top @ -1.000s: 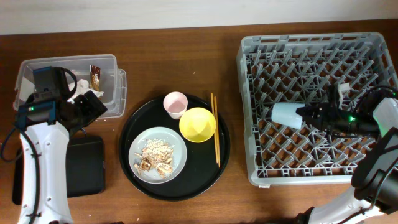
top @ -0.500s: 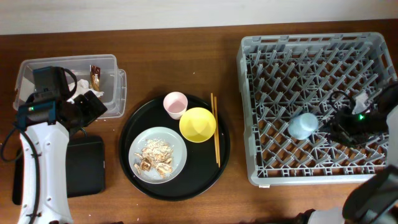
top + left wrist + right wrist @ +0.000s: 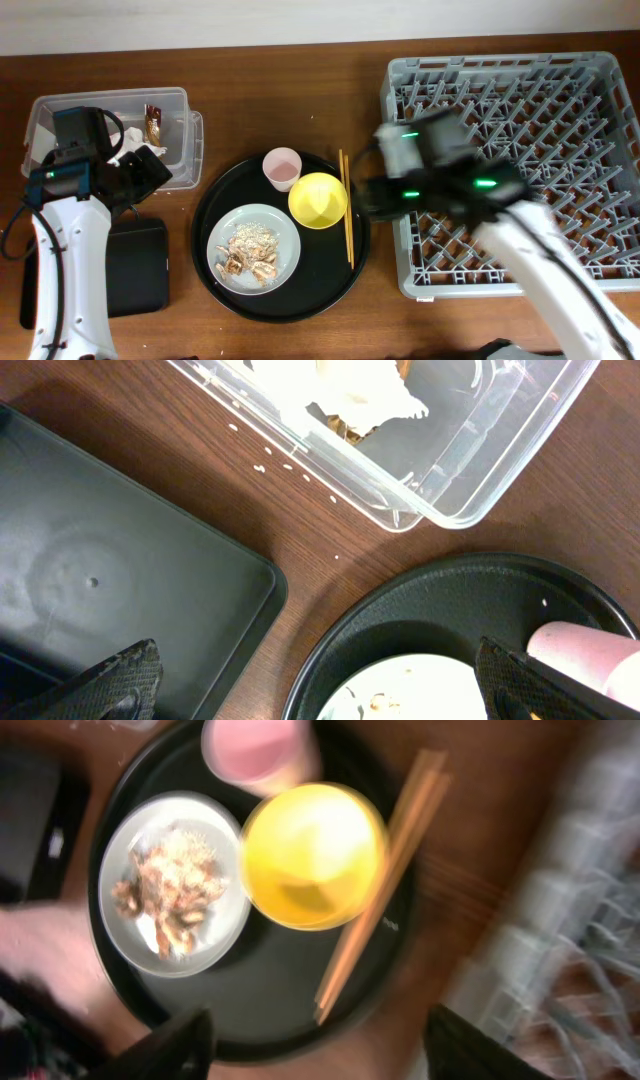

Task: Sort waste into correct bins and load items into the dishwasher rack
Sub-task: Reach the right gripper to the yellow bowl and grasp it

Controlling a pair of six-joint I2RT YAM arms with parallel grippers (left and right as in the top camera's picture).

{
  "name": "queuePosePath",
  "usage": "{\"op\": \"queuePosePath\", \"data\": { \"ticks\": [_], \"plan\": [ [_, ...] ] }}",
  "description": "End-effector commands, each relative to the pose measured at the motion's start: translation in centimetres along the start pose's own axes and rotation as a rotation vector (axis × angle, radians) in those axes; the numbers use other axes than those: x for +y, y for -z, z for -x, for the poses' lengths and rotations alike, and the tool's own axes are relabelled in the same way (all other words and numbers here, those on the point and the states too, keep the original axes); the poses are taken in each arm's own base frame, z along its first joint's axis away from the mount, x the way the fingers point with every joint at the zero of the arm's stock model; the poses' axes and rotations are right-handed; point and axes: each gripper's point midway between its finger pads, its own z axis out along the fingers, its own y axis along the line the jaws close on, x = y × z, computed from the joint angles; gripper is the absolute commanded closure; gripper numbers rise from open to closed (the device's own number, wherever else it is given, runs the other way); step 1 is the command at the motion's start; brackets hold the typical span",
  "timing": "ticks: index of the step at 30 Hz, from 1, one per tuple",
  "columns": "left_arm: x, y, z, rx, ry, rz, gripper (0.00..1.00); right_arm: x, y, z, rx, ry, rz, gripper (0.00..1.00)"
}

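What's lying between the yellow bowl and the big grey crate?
Thin wooden chopsticks, on the round black tray beside the yellow bowl, with the right gripper blurred just past them; the overhead view shows it.

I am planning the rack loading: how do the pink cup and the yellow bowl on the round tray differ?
The pink cup is smaller and narrower than the yellow bowl. The cup is pale pink, the bowl bright yellow. The bowl sits beside the chopsticks; the cup stands on the bowl's other side. Both are upright and look empty.
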Motion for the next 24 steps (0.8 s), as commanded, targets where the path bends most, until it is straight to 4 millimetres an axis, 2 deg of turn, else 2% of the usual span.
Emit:
{"op": "queuePosePath", "data": {
  "ticks": [1,3,5,7,11,14,19,24],
  "plan": [
    [0.0,0.4,0.5,-0.018,0.013,-0.002,0.0,2.6,-7.4,-0.7,0.089,0.155,-0.126,0.21],
    [0.0,0.4,0.5,-0.018,0.013,-0.002,0.01,4.7,-12.5,-1.2,0.115,0.224,-0.118,0.16],
    [0.0,0.4,0.5,-0.018,0.013,-0.002,0.01,5.6,-16.6,-2.1,0.138,0.274,-0.141,0.17],
    [0.0,0.4,0.5,-0.018,0.013,-0.002,0.01,6.3,-18.7,-2.3,0.128,0.294,-0.138,0.2],
    [0.0,0.4,0.5,-0.018,0.013,-0.002,0.01,5.8,-19.5,-1.8,0.101,0.294,-0.183,0.42],
    [0.0,0.4,0.5,-0.018,0.013,-0.002,0.01,5.8,-19.5,-1.8,0.092,0.218,-0.186,0.57],
    [0.0,0.4,0.5,-0.018,0.013,-0.002,0.01,5.8,-20.1,-2.6,0.11,0.168,-0.185,0.6],
    [0.0,0.4,0.5,-0.018,0.013,-0.002,0.01,6.8,-21.0,-3.9,0.139,0.2,-0.179,0.62]
  ]
}}
